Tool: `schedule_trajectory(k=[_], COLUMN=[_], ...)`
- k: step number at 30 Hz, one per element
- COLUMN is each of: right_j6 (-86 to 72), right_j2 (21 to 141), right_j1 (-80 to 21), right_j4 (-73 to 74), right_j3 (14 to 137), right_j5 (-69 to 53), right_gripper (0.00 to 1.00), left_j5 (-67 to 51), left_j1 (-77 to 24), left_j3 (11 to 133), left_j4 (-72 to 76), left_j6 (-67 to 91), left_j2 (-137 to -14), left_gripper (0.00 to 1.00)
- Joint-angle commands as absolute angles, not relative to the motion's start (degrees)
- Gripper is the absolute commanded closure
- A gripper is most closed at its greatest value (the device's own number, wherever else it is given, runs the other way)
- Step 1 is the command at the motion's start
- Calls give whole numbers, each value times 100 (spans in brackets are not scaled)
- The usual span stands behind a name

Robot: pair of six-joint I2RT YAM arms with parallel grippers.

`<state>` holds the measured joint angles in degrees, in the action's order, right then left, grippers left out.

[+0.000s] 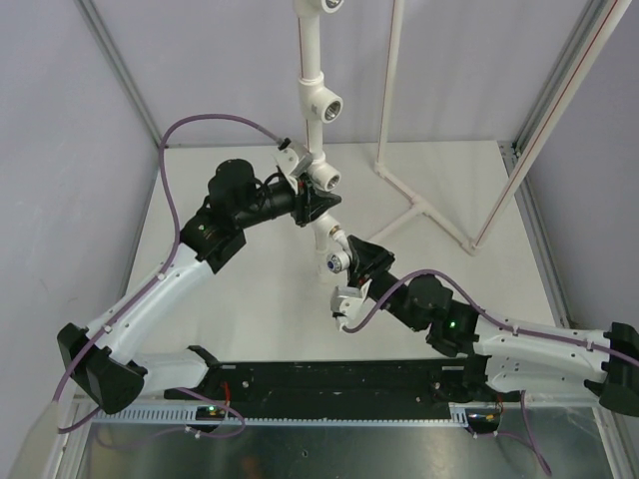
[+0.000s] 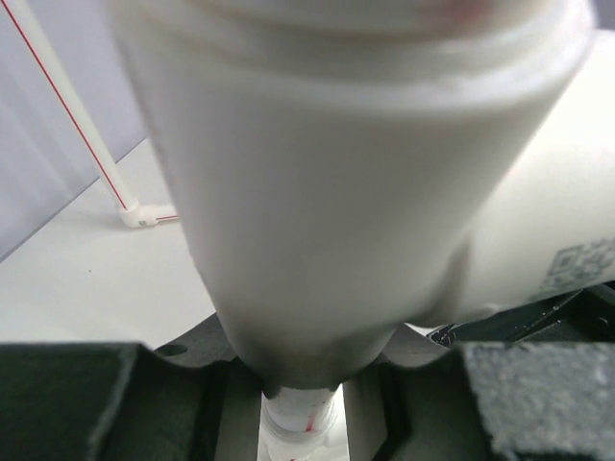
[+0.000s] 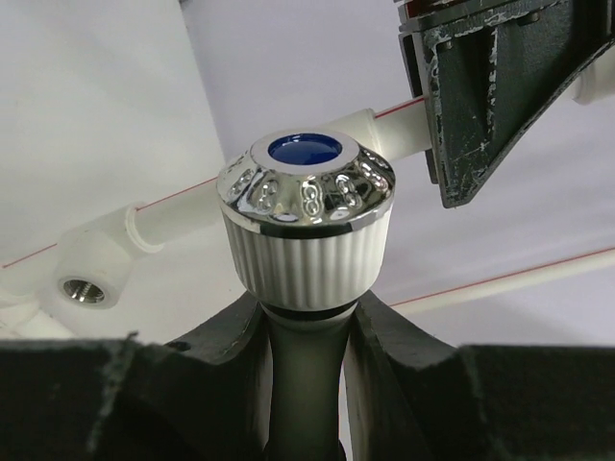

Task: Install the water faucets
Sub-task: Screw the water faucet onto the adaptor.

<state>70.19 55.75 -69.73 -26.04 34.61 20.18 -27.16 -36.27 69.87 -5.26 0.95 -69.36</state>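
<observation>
A: Where is our faucet [image 3: 307, 230]?
B: We squeeze it tight in our right hand [image 3: 306, 325], just beside the white pipe [image 1: 311, 55].
A: And our left hand [image 1: 312, 208]?
B: It is clamped around that pipe.

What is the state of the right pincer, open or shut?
Shut on the water faucet: in the right wrist view, the right pincer has fingers pressed against the stem under the ribbed knob.

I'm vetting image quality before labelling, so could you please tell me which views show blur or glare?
Left wrist: the white pipe fills the frame, close and blurred. Right wrist: the faucet is sharp, with bright reflections on its chrome rim. Top external: sharp and evenly lit across the table.
</observation>
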Motion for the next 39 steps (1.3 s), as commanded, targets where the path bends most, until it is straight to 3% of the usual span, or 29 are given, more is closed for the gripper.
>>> schedule_trajectory(k=[1, 10, 18, 27, 39], right_j6=[6594, 5699, 2428, -871, -4677], right_j2=[5585, 6041, 5805, 5975, 5734], right_j1=[-6933, -7006, -6571, -6549, -6657], right_j4=[-2339, -3428, -3554, -4511, -3723], right_j3=[3673, 3599, 3545, 2986, 2953], right_j5=[757, 1155, 1041, 1765, 2663], right_gripper=[100, 100, 100, 100, 100], left_j5=[-3792, -3748, -3697, -3685, -3549], left_j1=[-3983, -4092, -4167, -4167, -4135], left_j3=[7080, 7081, 7082, 7092, 7114], left_j4=[-1414, -1428, -1533, -1582, -1733], left_j6=[648, 656, 579, 531, 336], left_j2=[-7070, -7091, -7071, -7050, -6988], left_gripper=[100, 100, 100, 100, 100])
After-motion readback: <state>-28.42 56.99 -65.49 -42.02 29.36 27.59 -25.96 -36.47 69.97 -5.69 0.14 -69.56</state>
